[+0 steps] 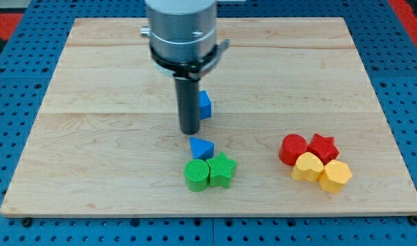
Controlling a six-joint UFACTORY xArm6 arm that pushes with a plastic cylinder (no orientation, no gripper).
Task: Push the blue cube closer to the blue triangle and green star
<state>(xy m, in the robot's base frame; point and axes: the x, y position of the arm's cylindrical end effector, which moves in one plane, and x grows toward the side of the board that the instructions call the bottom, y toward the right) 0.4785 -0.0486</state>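
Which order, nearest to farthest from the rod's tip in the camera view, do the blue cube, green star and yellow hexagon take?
From my tip:
1. Blue cube, just to the view's right of the rod, partly hidden.
2. Green star, toward the view's bottom.
3. Yellow hexagon, far to the view's right.

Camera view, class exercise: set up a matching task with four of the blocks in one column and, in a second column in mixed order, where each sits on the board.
Column 1
1. blue cube
2. blue triangle
3. green star
4. red star

Column 2
A. in the cluster at the view's right
B. just right of my tip, partly behind the rod
C. right of the green cylinder, touching it
D. just above the two green blocks

Pairs: 1-B, 2-D, 3-C, 4-A
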